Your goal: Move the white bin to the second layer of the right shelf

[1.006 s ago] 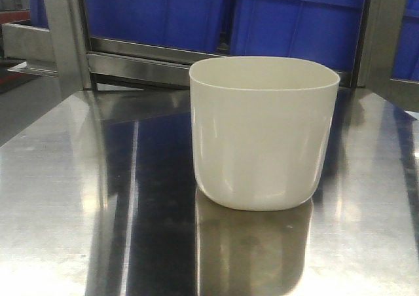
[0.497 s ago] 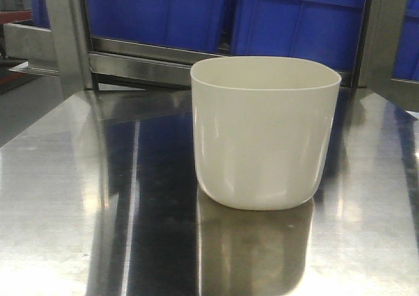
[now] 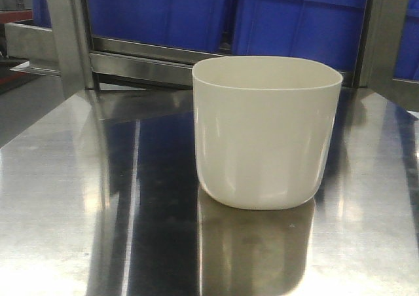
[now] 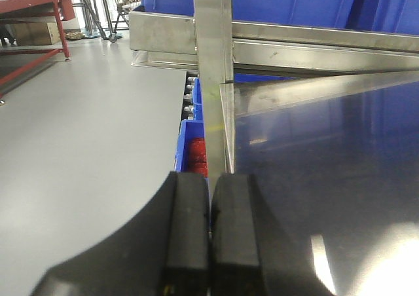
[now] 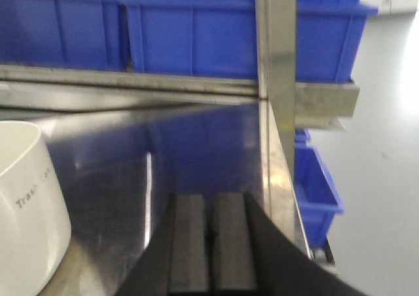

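White bin (image 3: 266, 135), one, on steel table (image 3: 65, 198)

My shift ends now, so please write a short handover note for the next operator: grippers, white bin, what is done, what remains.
Left gripper: shut, empty, near the table's left edge.
Right gripper: shut, empty; the white bin is to its left, untouched.
The white bin stands upright on the steel table, in front of the rack holding blue crates.
Done: nothing; bin not grasped.
Left: grasp, lift, place on the right shelf second layer, which these views do not clearly show.
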You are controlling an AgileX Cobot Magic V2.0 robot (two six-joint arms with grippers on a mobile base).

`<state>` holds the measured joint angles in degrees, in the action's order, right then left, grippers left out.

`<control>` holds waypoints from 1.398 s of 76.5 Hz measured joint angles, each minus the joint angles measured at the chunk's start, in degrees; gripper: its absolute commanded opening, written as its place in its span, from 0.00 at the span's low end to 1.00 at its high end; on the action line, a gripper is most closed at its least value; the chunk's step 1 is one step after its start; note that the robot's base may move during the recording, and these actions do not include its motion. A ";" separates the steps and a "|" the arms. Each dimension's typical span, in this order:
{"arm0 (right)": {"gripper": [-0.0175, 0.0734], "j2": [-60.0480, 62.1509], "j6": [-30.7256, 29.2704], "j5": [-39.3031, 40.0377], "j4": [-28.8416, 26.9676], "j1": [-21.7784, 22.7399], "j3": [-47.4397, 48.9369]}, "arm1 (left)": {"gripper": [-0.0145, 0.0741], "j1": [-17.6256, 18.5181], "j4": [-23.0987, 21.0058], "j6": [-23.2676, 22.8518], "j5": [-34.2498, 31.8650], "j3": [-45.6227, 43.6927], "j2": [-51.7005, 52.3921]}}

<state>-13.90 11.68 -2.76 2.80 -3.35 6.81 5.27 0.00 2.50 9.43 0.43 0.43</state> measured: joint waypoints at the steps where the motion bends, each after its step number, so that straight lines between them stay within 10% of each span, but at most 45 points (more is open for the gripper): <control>1: 0.25 -1.38 0.00 -0.51 0.00 0.00 1.01 | 0.26 0.00 0.00 0.00 0.00 0.00 0.00; 49: 0.25 -55.38 0.00 -38.63 -2.80 -1.18 58.15 | 0.26 0.00 0.00 0.00 0.00 0.00 0.00; 63: 0.31 -61.27 0.00 -44.54 -3.19 -4.98 61.79 | 0.26 0.00 0.00 0.00 0.00 0.00 0.00; 83: 0.77 -61.84 0.00 -45.21 -3.48 -10.59 62.11 | 0.26 0.00 0.00 0.00 0.00 0.00 0.00; 107: 0.78 -63.80 0.00 -45.25 -3.98 -16.04 62.20 | 0.26 0.00 0.00 0.00 0.00 0.00 0.00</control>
<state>-77.69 11.68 -48.01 -1.18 -19.39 69.01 5.27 0.00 2.50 9.43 0.43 0.43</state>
